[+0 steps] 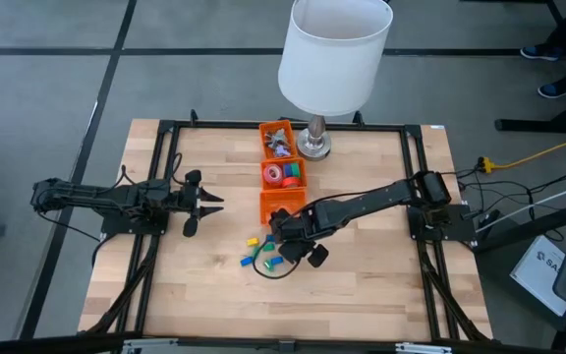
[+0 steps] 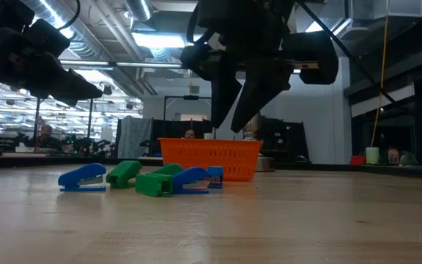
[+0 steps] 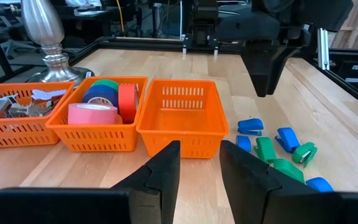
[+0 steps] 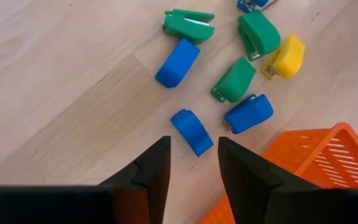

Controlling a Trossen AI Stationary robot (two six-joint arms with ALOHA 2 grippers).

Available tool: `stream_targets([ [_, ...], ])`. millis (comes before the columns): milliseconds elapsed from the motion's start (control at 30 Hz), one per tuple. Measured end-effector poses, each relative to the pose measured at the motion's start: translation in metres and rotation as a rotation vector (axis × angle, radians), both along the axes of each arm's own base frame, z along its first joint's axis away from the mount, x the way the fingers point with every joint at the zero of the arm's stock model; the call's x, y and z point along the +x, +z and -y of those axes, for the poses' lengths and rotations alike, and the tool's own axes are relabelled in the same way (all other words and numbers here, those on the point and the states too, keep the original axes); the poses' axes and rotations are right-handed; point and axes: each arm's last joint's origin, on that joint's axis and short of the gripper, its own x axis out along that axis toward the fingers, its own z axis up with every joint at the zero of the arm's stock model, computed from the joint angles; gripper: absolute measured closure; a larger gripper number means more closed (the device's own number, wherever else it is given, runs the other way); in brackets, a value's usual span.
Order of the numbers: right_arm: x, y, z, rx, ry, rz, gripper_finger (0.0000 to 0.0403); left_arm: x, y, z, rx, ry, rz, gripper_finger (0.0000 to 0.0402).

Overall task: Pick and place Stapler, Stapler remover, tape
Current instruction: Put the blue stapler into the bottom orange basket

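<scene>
Right gripper point(image 4: 192, 163) jaws parted, empty — blue stapler point(image 4: 191, 131) just ahead between fingertips, long axis slightly skewed; left gripper point(image 1: 197, 205) open, far.

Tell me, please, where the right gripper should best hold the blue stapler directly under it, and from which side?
Hold the blue stapler across its two long flat sides, coming straight down. It lies flat and apart from its neighbours, between the right gripper's open fingers.
</scene>
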Motion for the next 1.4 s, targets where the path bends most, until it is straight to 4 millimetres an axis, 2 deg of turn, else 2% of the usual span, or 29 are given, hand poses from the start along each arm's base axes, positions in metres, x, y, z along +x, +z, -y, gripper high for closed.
stream_targets([
  [633,0.000,0.000,0.000,-0.001,0.003,0.002,0.0266,0.000,0.000,0.000,0.000,0.000,0.000,0.0292],
  [900,0.005,0.002,-0.004,-0.003,0.029,0.063,0.0266,0.000,0.000,0.000,0.000,0.000,0.000,0.0294],
  [1167,0.011,-0.024,-0.005,-0.040,0.092,0.016,0.0266,0.000,0.000,0.000,0.000,0.000,0.003,0.0291],
  [1400,0.016,-0.037,-0.001,-0.054,0.091,0.002,0.0266,0.000,-0.001,0.000,0.000,0.000,-0.006,0.0294],
])
